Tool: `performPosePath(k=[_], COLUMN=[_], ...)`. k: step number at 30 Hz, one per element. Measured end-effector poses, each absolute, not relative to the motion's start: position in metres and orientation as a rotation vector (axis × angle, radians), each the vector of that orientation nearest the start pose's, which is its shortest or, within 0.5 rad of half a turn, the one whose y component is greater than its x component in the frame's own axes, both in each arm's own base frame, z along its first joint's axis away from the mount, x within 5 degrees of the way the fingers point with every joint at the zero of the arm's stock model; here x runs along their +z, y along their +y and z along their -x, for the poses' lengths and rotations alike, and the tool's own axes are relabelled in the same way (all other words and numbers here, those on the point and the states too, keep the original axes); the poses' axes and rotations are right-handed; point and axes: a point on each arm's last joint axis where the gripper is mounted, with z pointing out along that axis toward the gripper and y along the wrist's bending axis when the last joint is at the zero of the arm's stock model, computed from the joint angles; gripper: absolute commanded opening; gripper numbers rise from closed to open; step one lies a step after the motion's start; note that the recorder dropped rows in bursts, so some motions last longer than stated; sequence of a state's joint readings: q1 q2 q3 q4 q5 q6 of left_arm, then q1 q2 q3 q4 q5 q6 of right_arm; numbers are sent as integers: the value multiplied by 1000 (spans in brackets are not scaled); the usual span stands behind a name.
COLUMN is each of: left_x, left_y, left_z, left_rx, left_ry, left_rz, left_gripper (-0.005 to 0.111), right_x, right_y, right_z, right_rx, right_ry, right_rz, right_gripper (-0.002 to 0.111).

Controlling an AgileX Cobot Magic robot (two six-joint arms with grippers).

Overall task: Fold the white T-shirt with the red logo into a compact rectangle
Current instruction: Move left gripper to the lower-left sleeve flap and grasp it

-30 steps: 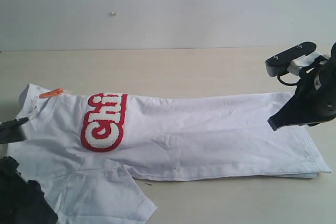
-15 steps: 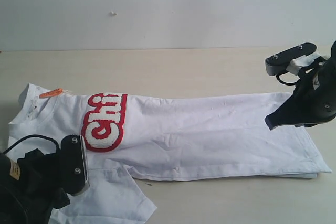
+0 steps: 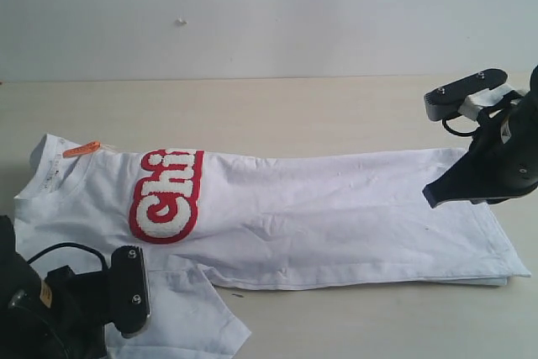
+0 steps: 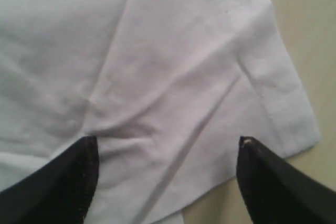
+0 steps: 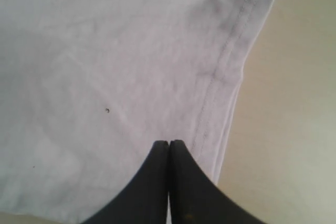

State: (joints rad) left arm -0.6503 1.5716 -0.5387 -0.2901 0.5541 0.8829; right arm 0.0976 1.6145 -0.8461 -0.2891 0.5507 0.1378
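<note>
The white T-shirt (image 3: 336, 216) lies flat on the table, folded lengthwise, with its neck and orange tag (image 3: 81, 149) to the left and its hem (image 3: 500, 245) to the right. The red logo (image 3: 166, 195) shows only its first white letters; the fold hides the others. One sleeve (image 3: 189, 308) sticks out toward the front. My left gripper (image 4: 166, 144) hangs open over this sleeve (image 4: 210, 77), nothing between its fingers. My right gripper (image 3: 430, 197) is shut and empty, its tips (image 5: 169, 143) well above the cloth beside the stitched hem (image 5: 226, 72).
The beige table (image 3: 294, 107) stretches bare behind the shirt up to a white wall (image 3: 269, 14). My left arm (image 3: 50, 313) fills the front left corner. A bare strip of table (image 3: 378, 325) runs in front of the shirt.
My left gripper has turned and come down over the front sleeve, and its jaws have widened. The right gripper has stayed almost still.
</note>
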Motion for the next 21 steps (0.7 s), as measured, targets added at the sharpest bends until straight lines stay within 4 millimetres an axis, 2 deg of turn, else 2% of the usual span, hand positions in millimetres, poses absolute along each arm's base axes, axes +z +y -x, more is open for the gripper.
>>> performPosePath(k=[2, 5, 8, 16, 21], left_x=[121, 117, 115, 115, 124], left_y=[-139, -140, -142, -143, -143], left_z=[-161, -162, -166, -167, -158], left_rx=[-231, -222, -210, -225, -322], left_ry=[2444, 2457, 2481, 2536, 2621], left_rz=[-1835, -1817, -1757, -1671, -1653], left_gripper=[56, 32, 0, 0, 0], right_x=[178, 178, 178, 179, 179], right_y=[15, 15, 15, 15, 15], right_z=[-291, -291, -292, -292, -292], right_rx=[-209, -208, -207, -205, -205], right_ry=[2765, 2763, 2760, 2756, 2756], right_rz=[249, 249, 249, 250, 250], right_gripper=[0, 0, 0, 0, 0])
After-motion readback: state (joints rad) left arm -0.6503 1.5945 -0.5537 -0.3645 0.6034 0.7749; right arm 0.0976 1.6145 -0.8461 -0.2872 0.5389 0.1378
